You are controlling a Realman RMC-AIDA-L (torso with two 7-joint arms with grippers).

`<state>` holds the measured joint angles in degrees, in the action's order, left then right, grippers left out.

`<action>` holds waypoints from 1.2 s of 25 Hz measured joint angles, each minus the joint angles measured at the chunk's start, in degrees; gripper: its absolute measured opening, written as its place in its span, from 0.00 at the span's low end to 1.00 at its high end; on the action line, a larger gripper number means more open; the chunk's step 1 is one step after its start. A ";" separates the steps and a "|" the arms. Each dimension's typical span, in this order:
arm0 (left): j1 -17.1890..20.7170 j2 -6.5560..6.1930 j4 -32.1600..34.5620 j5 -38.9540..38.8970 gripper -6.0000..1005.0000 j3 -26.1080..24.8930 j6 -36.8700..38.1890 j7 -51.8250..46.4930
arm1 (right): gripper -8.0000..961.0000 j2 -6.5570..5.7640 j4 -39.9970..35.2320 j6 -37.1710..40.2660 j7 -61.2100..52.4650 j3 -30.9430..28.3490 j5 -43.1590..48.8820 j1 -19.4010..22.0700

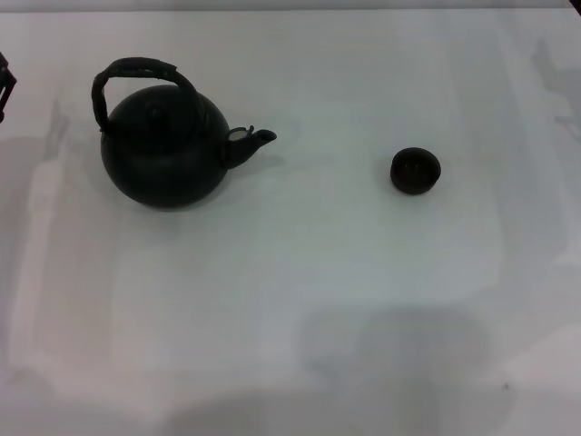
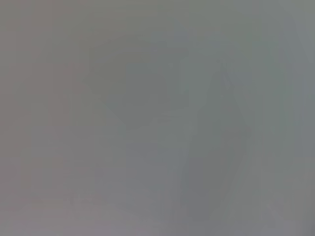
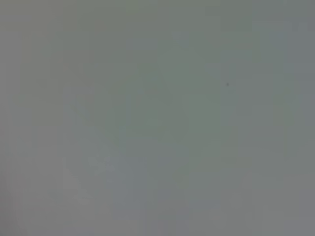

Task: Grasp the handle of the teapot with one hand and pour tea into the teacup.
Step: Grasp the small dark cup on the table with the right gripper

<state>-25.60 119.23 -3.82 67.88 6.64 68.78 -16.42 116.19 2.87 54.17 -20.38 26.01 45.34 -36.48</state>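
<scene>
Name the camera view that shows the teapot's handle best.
The head view. There the handle arches in full over the teapot, standing at the robot's left on the table, free of any gripper. The left wrist and right wrist views show only blank grey surface, nothing of the handle.

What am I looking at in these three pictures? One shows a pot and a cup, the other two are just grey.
This is a two-armed robot seen through its own cameras. The head camera looks down on a white table. On it stand a large round matte black teapot, its tall arched black handle upright and its short spout pointing toward a tiny round dark cup that stands apart, toward the robot's right. A dark part at the left edge is probably the left arm's tool. The two grey pictures come from the wrist cameras and show only blank surface. Nothing is held.
</scene>
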 joint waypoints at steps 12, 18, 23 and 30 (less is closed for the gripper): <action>0.02 -0.06 0.06 0.40 0.86 0.20 -0.27 -0.01 | 0.91 -0.08 -0.08 0.00 -2.50 0.73 0.41 -1.13; 0.23 -0.06 0.30 0.07 0.86 0.17 -0.19 -0.02 | 0.91 -1.09 -10.34 -0.97 -32.93 16.41 11.95 -1.55; 0.34 -0.06 0.31 0.00 0.86 0.13 -0.13 -0.02 | 0.91 -4.25 -26.58 -3.43 -65.83 36.71 24.61 -0.76; 0.52 -0.05 0.31 -0.04 0.86 0.03 -0.04 -0.02 | 0.91 -10.23 -30.78 8.45 -87.28 42.78 43.69 -8.81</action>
<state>-25.08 119.18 -3.51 67.84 6.68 68.74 -16.44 105.96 -27.91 62.62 -107.66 68.79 89.03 -45.30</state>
